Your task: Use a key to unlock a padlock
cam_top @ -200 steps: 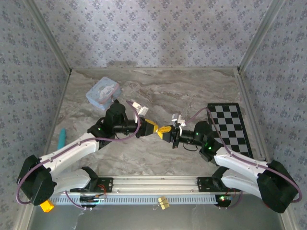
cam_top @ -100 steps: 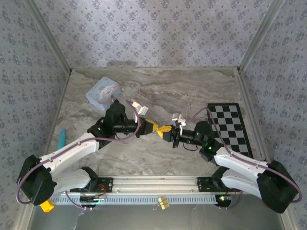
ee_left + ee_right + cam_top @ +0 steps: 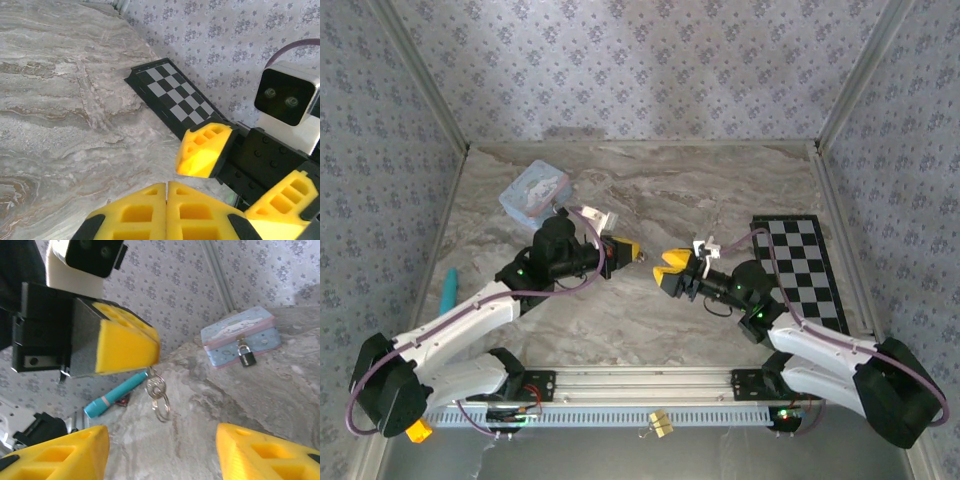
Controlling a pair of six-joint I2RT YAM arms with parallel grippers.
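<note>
My left hand point(image 3: 166, 194) is pressed together, seemingly pinching the key point(image 3: 156, 386) above its dangling rings; my right hand point(image 3: 669, 270) is spread. The padlock point(image 3: 246, 358) hangs on the tin point(image 3: 235, 335): probably light, rigid, free-swinging, so I'd steady its body.

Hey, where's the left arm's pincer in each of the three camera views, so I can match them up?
Top external: left pincer just left of centre, pointing right.
Left wrist: bottom centre, its yellow fingers pressed together.
Right wrist: upper left, with a key ring dangling beneath it.
Shared landmark: the open right pincer facing it, seen in all three views.
</note>
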